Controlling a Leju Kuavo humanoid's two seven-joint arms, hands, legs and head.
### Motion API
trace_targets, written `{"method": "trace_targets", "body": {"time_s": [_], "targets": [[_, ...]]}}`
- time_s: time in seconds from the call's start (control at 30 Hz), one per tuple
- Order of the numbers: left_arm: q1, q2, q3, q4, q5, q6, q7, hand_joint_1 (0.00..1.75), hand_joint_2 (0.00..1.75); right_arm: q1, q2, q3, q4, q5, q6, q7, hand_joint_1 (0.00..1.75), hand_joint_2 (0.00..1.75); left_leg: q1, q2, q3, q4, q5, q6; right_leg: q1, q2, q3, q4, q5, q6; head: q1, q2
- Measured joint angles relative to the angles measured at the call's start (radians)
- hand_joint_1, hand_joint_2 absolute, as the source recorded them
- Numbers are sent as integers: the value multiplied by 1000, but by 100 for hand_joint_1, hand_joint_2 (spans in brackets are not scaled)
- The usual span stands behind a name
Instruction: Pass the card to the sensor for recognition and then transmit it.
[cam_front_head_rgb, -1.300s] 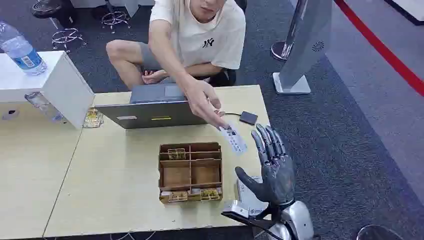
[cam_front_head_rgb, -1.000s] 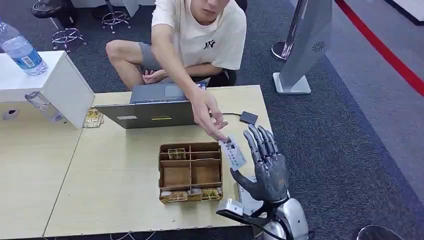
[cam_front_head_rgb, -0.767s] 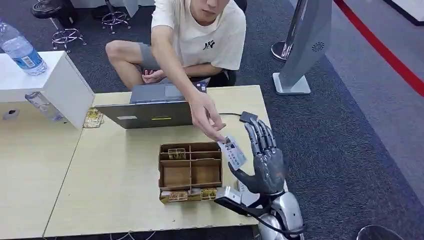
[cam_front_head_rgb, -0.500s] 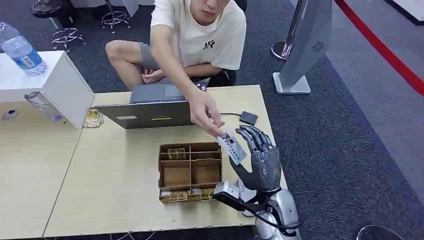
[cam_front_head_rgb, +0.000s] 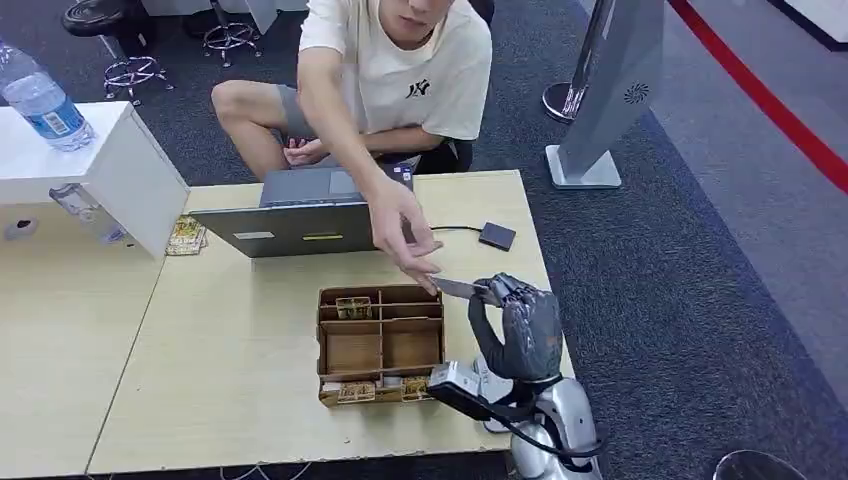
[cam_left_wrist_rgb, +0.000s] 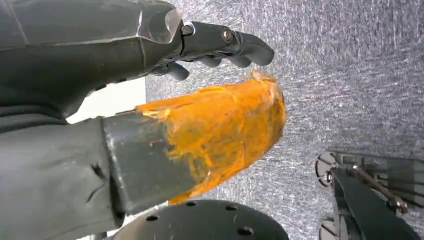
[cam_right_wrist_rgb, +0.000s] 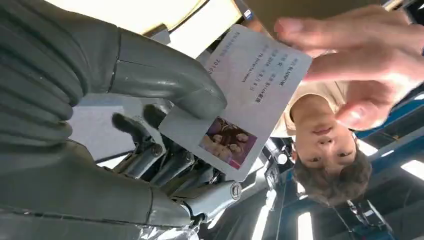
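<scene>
Dark grey carpet (cam_front_head_rgb: 640, 300) surrounds a pale wooden table (cam_front_head_rgb: 230, 380), with a red barrier belt strung above the floor at the far right. On the table sits a brown divided box (cam_front_head_rgb: 380, 345), behind it a grey laptop (cam_front_head_rgb: 300, 215), and near the far right corner a small black sensor (cam_front_head_rgb: 497, 236) on a cable. A white box (cam_front_head_rgb: 110, 170) with a water bottle (cam_front_head_rgb: 40, 100) on top stands at the far left. A person in a cream T-shirt (cam_front_head_rgb: 420, 80) sits behind the table and reaches forward with one hand (cam_front_head_rgb: 400, 225).

The right robot hand (cam_front_head_rgb: 515, 320) is raised above the table's right edge, just right of the divided box, its fingers curled over. In the right wrist view the thumb (cam_right_wrist_rgb: 165, 82) presses on one face of the card (cam_right_wrist_rgb: 240, 100) and the darker fingers (cam_right_wrist_rgb: 170, 160) lie behind the other face, so the robot hand pinches the card at the end bearing a small photo. The person's fingers (cam_right_wrist_rgb: 350, 45) touch the card's opposite end. From the head view the card (cam_front_head_rgb: 458, 289) lies nearly flat, edge-on, between the person's fingertips and the robot hand's fingertips, above the box's far right corner.

The left robot hand (cam_left_wrist_rgb: 150, 65) hangs over grey carpet, its thumb wrapped in orange tape (cam_left_wrist_rgb: 220, 135), its dark fingers (cam_left_wrist_rgb: 235, 45) curled with nothing in them.
</scene>
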Motion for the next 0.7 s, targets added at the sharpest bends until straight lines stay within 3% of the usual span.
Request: {"method": "trace_targets", "body": {"time_s": [0.27,0.4,0.6,0.7], "targets": [[0,-3,-1,0,3,0,-5,0,0,1,-3,5,3,-61,0,15,175,175,0,0,0,0,0,0,0,0,0,0,0,0,0,0],[0,-4,-1,0,14,3,-11,0,0,1,-38,64,7,-280,23,79,175,175,0,0,0,0,0,0,0,0,0,0,0,0,0,0],[2,-10,-1,0,38,11,-46,0,0,27,-92,123,-47,-616,209,123,175,175,0,0,0,0,0,0,0,0,0,0,0,0,0,0],[4,-16,-1,0,53,20,-59,0,0,55,-121,116,-77,-801,362,142,175,175,0,0,0,0,0,0,0,0,0,0,0,0,0,0]]}}
